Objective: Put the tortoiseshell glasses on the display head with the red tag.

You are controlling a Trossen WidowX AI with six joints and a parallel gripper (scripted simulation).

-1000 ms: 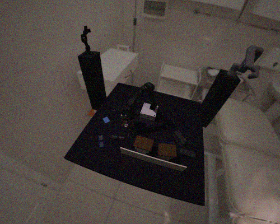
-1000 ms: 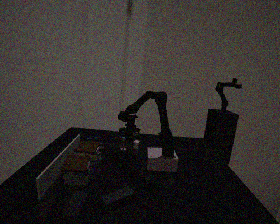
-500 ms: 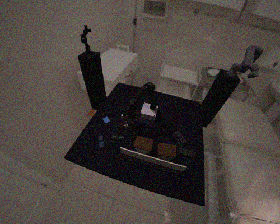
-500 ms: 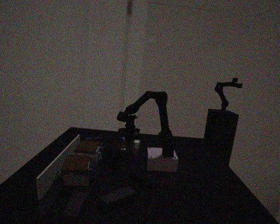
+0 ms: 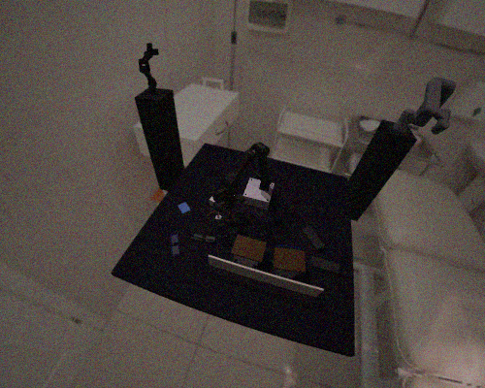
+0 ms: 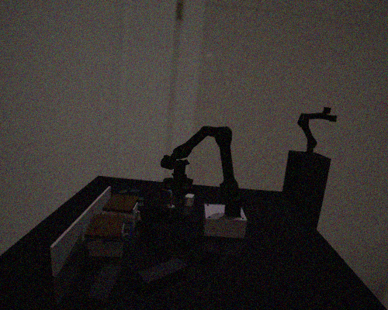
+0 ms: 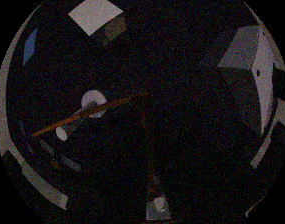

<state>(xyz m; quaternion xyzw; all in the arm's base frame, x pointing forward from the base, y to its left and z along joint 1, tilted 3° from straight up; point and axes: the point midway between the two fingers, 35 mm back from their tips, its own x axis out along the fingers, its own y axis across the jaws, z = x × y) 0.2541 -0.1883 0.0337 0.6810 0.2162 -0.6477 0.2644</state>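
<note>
The tortoiseshell glasses (image 7: 68, 122) show in the wrist view as two thin orange-brown lines, one running left, one down, meeting near the gripper. My gripper (image 7: 146, 132) (image 6: 178, 189) is shut on the glasses and points down above the dark table; which part of them it holds is too dark to tell. A pale round base with a short post (image 7: 61, 133) stands below the left line. Two brown-topped blocks (image 5: 249, 246) (image 5: 289, 259) (image 6: 121, 202) (image 6: 105, 225) stand apart from the gripper. I cannot make out the display heads' faces, noses, ears or the red tag.
A white board (image 5: 266, 275) (image 6: 81, 229) stands behind the brown-topped blocks. A white box (image 5: 256, 193) (image 6: 225, 228) (image 7: 238, 47) is beside the arm's base. A small white block (image 6: 189, 198) (image 7: 95, 15) and a blue square (image 5: 183, 208) (image 7: 29, 47) are on the table.
</note>
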